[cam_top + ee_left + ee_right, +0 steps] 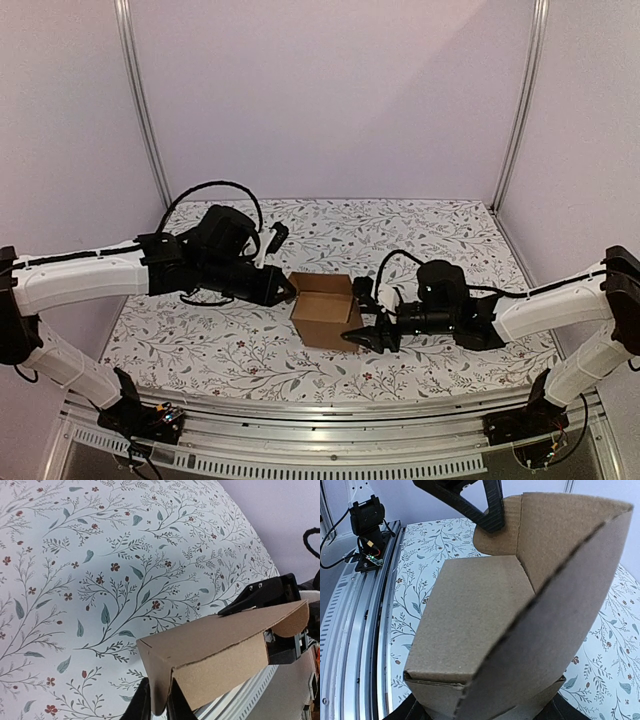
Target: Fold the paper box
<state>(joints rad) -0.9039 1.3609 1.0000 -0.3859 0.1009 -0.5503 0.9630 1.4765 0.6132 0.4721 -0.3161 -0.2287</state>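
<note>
The paper box [325, 312] is a small brown carton held up over mid-table with its top open. My left gripper [288, 290] is at its left side. In the left wrist view the gripper [159, 700] is slightly open around a thin side flap of the box [215, 645]. My right gripper [362, 338] is at the box's right front corner. In the right wrist view the box [480, 610] fills the frame, and the gripper [487, 712] has a finger on either side of its near end, holding it. A tall flap [560, 580] stands on the right.
The floral tablecloth [220, 350] covers the table. A metal rail [320, 420] runs along the near edge and shows in the right wrist view [355, 630]. Plain walls and two posts enclose the back. The left arm's base [367, 520] stands by the rail.
</note>
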